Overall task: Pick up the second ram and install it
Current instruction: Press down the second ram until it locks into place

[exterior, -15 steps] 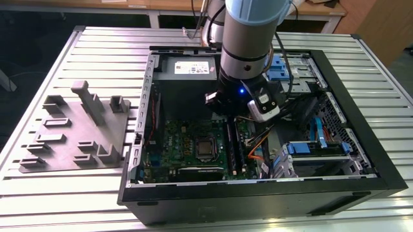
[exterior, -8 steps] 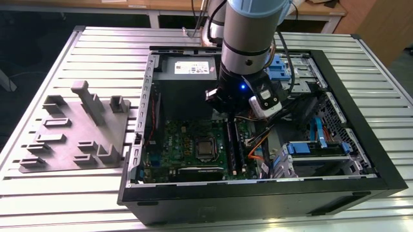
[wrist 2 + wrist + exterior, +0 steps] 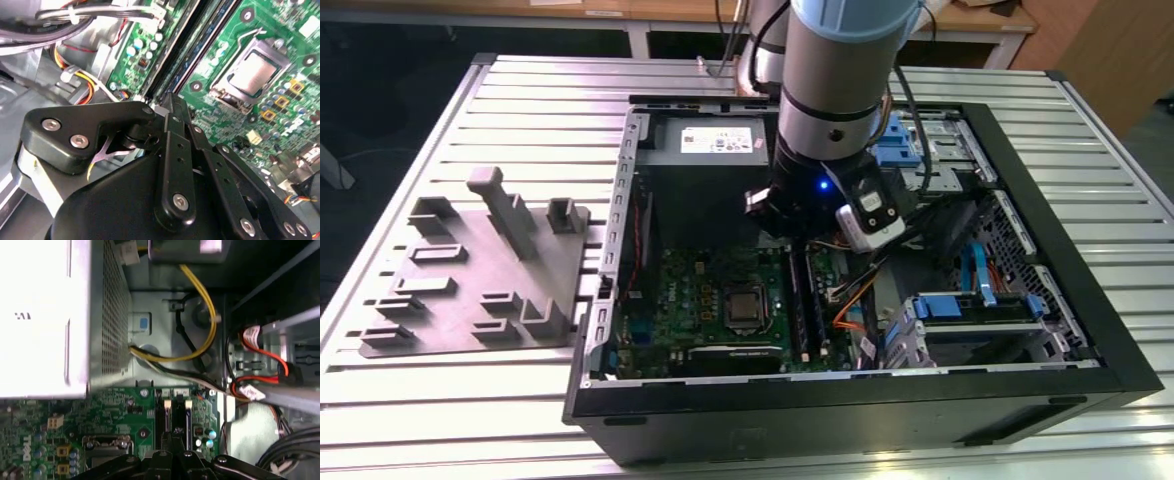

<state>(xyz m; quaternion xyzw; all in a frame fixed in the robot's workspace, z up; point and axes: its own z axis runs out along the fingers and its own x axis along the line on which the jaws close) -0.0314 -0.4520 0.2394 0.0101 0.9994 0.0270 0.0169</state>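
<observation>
Slatted metal table (image 3: 467, 400), dark floor (image 3: 380, 100) beyond.

Even light lay over the desk (image 3: 480, 400) in the exterior view, while the computer case (image 3: 854, 400) held deep shadow inside. In the first wrist view the power supply box (image 3: 35, 315) glared white. The claw (image 3: 170, 107) looked soft up close in the second wrist view.

Counts logged: 1 robot arm (image 3: 834, 90) w/ 1 gripper (image 3: 172, 107). 1 open PC case (image 3: 854, 400), 1 green motherboard (image 3: 707, 300), 1 CPU socket (image 3: 744, 308). 1 gray PSU box (image 3: 707, 143). 1 gray fixture plate (image 3: 474, 270). 1 slatted table (image 3: 454, 400).
</observation>
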